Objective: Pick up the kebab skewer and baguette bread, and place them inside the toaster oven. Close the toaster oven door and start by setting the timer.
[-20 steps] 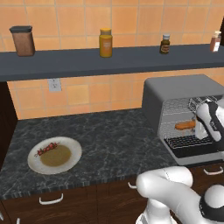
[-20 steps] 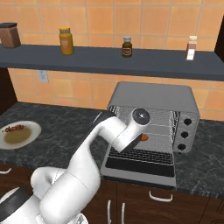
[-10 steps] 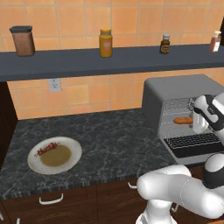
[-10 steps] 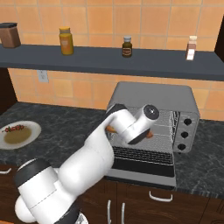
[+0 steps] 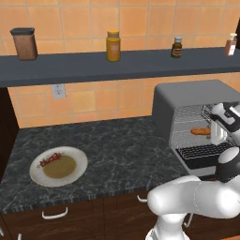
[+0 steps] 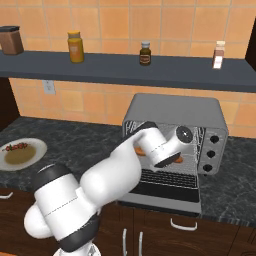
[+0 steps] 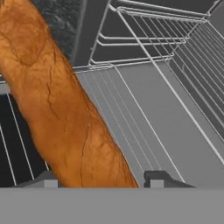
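Inside the oven (image 6: 175,112) mouth, the pincer (image 7: 98,181) grips the baguette (image 7: 57,109) over the rack. Skewer (image 5: 51,159) waits on the plate (image 5: 77,173), far across the desk (image 5: 117,150). Risk: released crooked, the loaf could jut out and block the door (image 6: 165,192).
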Robot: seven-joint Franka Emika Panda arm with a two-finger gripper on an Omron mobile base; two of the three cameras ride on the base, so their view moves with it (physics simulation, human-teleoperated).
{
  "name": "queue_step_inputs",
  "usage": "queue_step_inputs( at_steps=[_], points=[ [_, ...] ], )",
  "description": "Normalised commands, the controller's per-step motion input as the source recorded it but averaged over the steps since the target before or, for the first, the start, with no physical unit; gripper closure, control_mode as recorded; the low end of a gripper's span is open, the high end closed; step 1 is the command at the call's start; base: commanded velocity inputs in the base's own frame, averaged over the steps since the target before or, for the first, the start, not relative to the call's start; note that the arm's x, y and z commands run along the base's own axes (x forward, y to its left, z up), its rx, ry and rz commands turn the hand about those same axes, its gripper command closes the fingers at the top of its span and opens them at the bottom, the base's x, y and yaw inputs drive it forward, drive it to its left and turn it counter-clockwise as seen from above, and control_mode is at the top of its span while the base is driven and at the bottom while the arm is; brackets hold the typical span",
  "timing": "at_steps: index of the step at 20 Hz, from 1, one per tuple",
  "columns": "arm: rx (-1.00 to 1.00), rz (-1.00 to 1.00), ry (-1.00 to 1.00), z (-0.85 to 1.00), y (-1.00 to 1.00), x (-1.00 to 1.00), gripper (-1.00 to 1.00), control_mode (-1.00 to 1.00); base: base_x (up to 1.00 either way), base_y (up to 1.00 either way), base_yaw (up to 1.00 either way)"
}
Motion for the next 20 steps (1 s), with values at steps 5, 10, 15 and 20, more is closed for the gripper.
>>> queue_step_inputs(
  at_steps=[5,10,15,20],
  points=[
    [0.0,-0.03,0.0,-0.02,-0.16,0.22,1.0,-1.0,0.0,0.0,0.0],
    [0.0,0.0,0.0,0.0,-0.12,0.1,1.0,-1.0,0.0,0.0,0.0],
    [0.0,0.0,0.0,0.0,-0.04,0.0,-1.0,-1.0,0.0,0.0,0.0],
    [0.0,0.0,0.0,0.0,0.0,0.0,-1.0,-1.0,0.0,0.0,0.0]
  ],
)
